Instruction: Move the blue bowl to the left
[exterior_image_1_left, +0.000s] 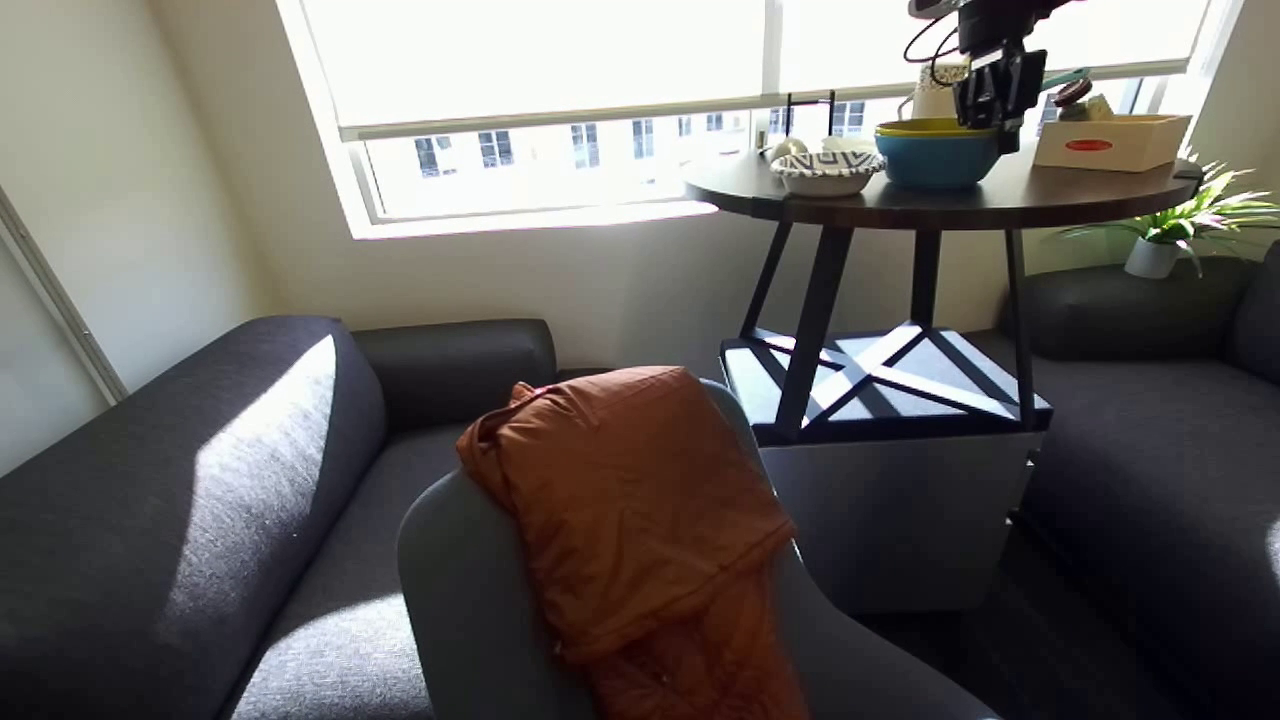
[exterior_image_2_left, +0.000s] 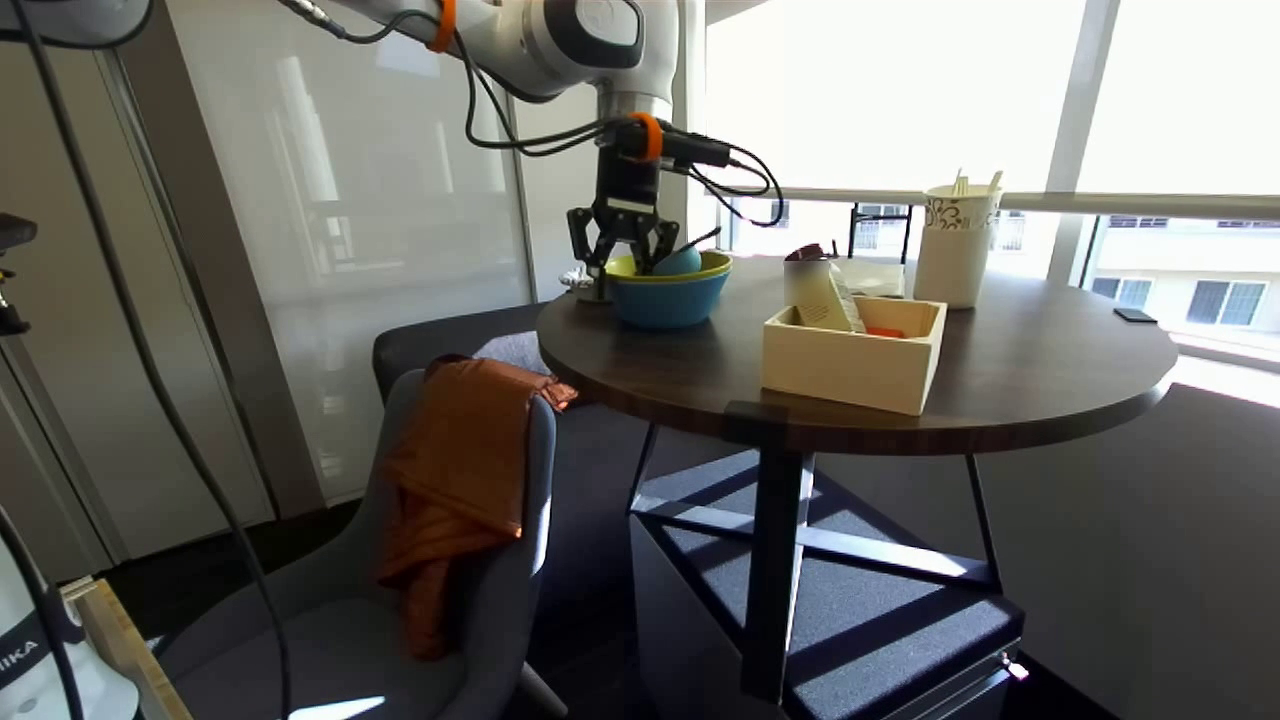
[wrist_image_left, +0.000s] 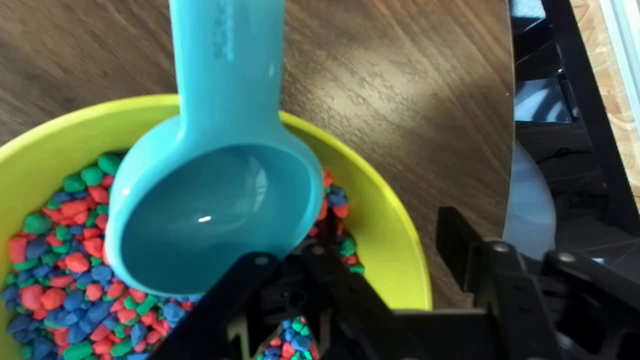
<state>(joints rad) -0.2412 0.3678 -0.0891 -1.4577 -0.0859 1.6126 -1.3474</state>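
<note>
A round, dark-brown wooden table top (exterior_image_2_left: 1050, 335) shows in both exterior views. Over it, in an exterior view, a white, jointed robot arm (exterior_image_2_left: 515, 50) reaches in from the upper left, its last segment turned straight down. At its end a black, two-fingered gripper (exterior_image_2_left: 621, 265) hangs upright at the rim of a round, teal-blue bowl (exterior_image_2_left: 668, 303) with a yellow-green inside. In the wrist view its fingers (wrist_image_left: 454, 242) stand well apart, one over the bowl's inside, one outside; the rim runs between them unpinched, though I cannot tell whether either touches it.

The bowl rests near the table's edge, a band of bare wood between. In an exterior view, more bare wood separates it from a rectangular, light-wood box (exterior_image_2_left: 845, 365). A shallow, white dish (exterior_image_1_left: 825, 182) with a dark zigzag pattern stands just beside the bowl, leaving little room there. Inside the bowl, a light-blue plastic scoop (wrist_image_left: 220, 210), handle past the rim, covers part of the small red, green and blue pebbles (wrist_image_left: 75, 280).
</note>
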